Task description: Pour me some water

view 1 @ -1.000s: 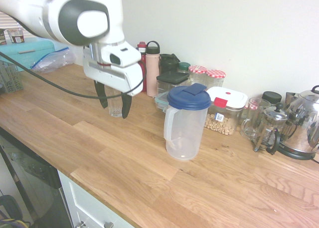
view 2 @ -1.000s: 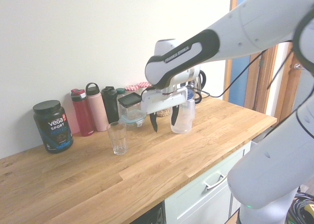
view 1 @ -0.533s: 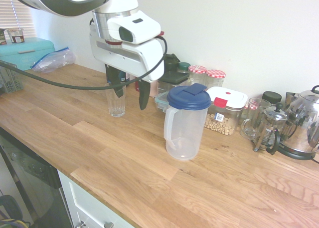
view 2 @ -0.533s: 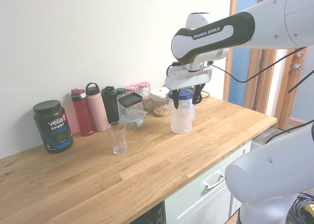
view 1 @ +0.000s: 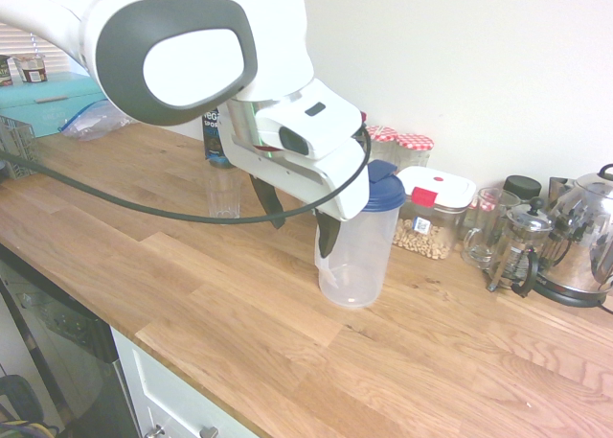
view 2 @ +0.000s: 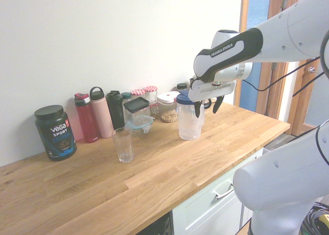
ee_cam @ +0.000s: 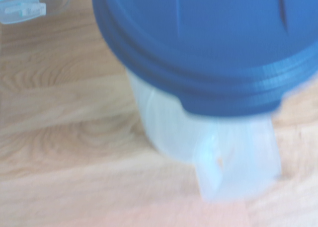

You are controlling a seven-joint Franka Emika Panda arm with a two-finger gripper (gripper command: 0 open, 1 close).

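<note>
A clear plastic pitcher (view 1: 362, 261) with a blue lid (ee_cam: 208, 43) stands upright on the wooden counter (view 1: 239, 333). Its handle (ee_cam: 237, 160) faces the counter's front edge. Whether it holds water I cannot tell. My gripper (view 1: 299, 222) hangs open just in front of the pitcher on the handle side, fingers pointing down, holding nothing. From the other side the gripper (view 2: 206, 107) partly overlaps the pitcher (view 2: 188, 126). An empty drinking glass (view 1: 222, 191) stands apart from it on the counter, also seen as the glass (view 2: 123, 145) in the second exterior view.
Along the wall stand water bottles (view 2: 103, 119), a dark protein tub (view 2: 55, 132), lidded jars (view 1: 414, 150) and food containers (view 1: 431, 208). A French press (view 1: 517, 251) and a kettle (view 1: 584, 242) sit beyond the pitcher. The counter's front edge (view 1: 163, 352) drops off to cabinets.
The arm swung away from the drinking glass and across to the pitcher, rising higher beside its handle. The gripper stayed open and empty throughout.
</note>
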